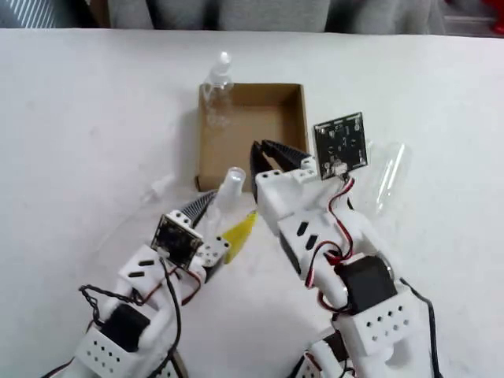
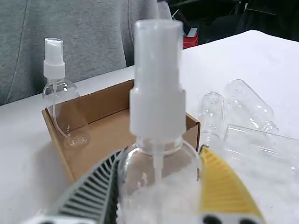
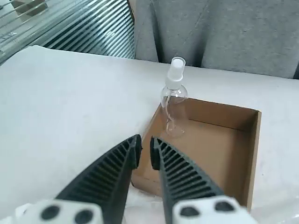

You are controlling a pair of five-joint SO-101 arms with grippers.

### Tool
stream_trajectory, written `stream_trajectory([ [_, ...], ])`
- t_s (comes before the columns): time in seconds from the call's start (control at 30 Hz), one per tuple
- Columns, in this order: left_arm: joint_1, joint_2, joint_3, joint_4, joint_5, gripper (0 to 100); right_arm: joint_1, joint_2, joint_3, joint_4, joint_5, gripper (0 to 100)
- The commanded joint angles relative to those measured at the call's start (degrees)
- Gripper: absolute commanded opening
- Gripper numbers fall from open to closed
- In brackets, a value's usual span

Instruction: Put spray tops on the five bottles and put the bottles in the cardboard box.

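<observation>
A cardboard box [image 1: 293,118] lies open in the middle of the table. One clear bottle with a white spray top [image 1: 216,85] stands upright in its far left corner, as the left wrist view [image 2: 60,95] and the right wrist view [image 3: 173,95] also show. My left gripper [image 1: 223,213] is shut on a second bottle [image 2: 156,182] just before the box's near edge; its spray top [image 2: 156,84] sits on the neck. My right gripper [image 3: 145,147] hovers over the box's near edge with its fingers almost together and nothing between them.
Clear bottles without tops [image 1: 386,175] lie on their sides to the right of the box, three of them in the left wrist view [image 2: 211,116] [image 2: 247,105]. A loose spray top with its tube [image 1: 160,187] lies to the left of the box.
</observation>
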Motion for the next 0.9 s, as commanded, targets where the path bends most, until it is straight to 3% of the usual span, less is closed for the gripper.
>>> stream_trajectory([
  [0.0, 0.7, -1.3, -0.4, 0.1, 0.0, 2, -0.1, 2.5, -2.5, -3.3, -0.4, 1.5],
  [0.33, 0.7, -1.3, -0.4, 0.1, -0.2, 2, -10.0, 3.3, -2.5, 2.2, -0.4, 1.6],
  [0.87, 0.2, -1.3, -0.4, -0.3, 0.0, 2, -1.9, -3.7, -2.4, 2.3, 0.0, 1.6],
])
